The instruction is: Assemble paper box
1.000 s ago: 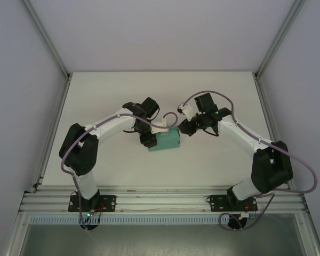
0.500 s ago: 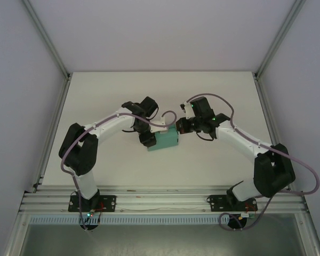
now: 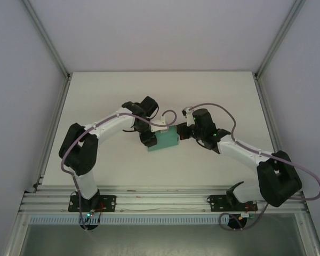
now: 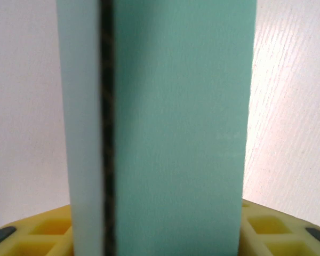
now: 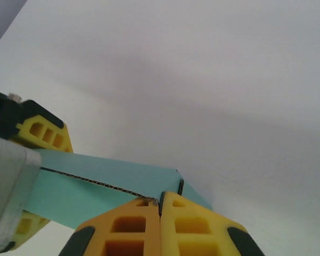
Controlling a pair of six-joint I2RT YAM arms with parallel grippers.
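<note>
Paper box teal-green; right gripper yellow/blk; table white.

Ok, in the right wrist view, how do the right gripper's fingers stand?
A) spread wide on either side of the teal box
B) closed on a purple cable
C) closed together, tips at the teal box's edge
C: the yellow fingers of the right gripper meet with no gap between them, and their tips sit at the corrugated edge of the paper box.
</note>
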